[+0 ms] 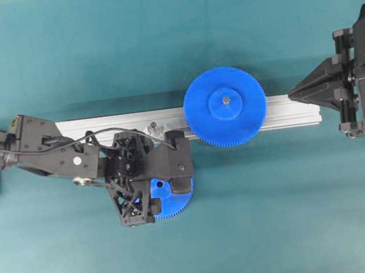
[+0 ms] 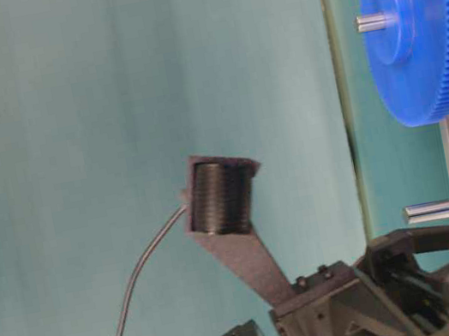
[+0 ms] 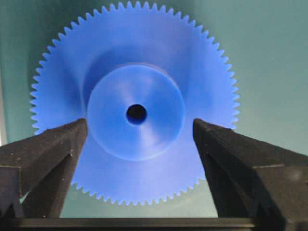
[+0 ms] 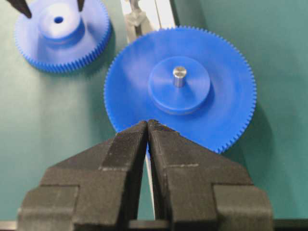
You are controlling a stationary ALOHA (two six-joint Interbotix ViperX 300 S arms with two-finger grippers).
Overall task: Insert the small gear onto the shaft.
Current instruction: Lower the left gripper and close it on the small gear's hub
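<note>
The small gear [image 3: 136,115] is seen lying flat on the teal surface [image 1: 279,218], directly below the left jaws [image 3: 139,144], which are held wide apart, one on each side of its raised hub without touching it. The bare shaft [image 2: 443,208] is seen standing on the rail [image 1: 292,111], just beyond those jaws. The right jaws [image 4: 147,126] are pressed together on nothing, pointed at the edge of the large gear [image 4: 180,91], which is seated on its own pin.
</note>
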